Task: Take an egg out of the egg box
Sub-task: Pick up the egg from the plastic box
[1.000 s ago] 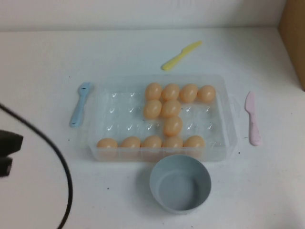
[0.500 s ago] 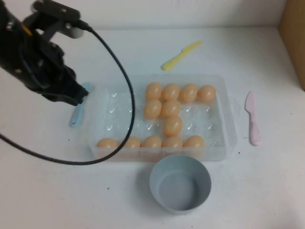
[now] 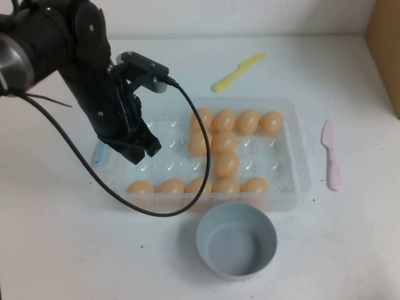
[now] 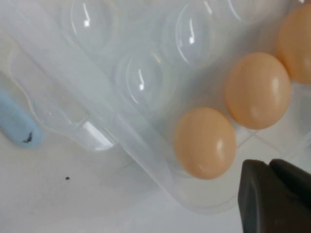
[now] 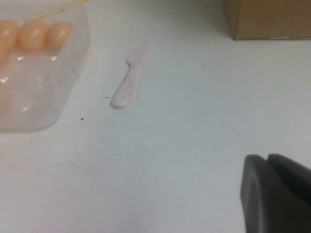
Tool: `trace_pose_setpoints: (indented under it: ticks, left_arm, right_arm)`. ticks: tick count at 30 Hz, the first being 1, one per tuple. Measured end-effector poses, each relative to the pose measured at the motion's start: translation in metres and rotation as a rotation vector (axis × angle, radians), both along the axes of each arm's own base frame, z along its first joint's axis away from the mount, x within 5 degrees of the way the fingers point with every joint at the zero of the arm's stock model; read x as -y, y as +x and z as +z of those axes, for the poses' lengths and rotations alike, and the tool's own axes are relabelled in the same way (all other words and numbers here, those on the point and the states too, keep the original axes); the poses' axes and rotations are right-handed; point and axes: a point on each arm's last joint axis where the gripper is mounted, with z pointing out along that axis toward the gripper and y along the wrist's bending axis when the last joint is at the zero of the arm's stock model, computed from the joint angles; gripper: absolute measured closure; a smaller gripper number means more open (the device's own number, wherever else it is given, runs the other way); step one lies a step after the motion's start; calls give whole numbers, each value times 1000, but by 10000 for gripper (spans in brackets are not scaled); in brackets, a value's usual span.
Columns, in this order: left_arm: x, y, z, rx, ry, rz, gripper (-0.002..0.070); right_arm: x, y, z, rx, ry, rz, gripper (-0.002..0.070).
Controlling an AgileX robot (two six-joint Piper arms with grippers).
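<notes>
The clear plastic egg box point(image 3: 301, 156) lies mid-table and holds several pale orange eggs. One row runs along its near wall, starting with the egg at the near left point(image 3: 140, 187), and a cluster sits at its far right. My left gripper point(image 3: 142, 150) hangs over the box's empty left cups, shut and empty. In the left wrist view its dark fingers point(image 4: 269, 162) sit just beside that near-left egg point(image 4: 205, 142) at the box's near wall point(image 4: 121, 124). My right gripper point(image 5: 267, 158) is shut and empty over bare table right of the box point(image 5: 43, 87).
A grey-blue bowl point(image 3: 236, 239) stands in front of the box. A blue spoon point(image 3: 99, 154) lies left of the box, partly under my left arm. A yellow knife point(image 3: 237, 72) lies behind the box and a pink knife point(image 3: 331, 155) to its right. A cardboard box point(image 3: 382, 44) stands far right.
My left arm came in from the left edge and swung right, from beside the blue spoon to above the box's left cups. The eggs have not moved.
</notes>
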Motion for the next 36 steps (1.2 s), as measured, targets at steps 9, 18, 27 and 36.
trace_pose_setpoints:
  ticks: [9,18,27,36]
  left_arm:
    - [0,11,-25,-38,69,-8,641]
    - [2,16,-39,-64,84,-9,350]
    - [4,20,-52,-92,96,-10,312]
    - [6,22,-64,-119,101,-9,311]
  right_arm:
    - [0,0,0,0,0,0,694]
    - [0,0,0,0,0,0,694]
    - [0,0,0,0,0,0,694]
    - [0,0,0,0,0,0,694]
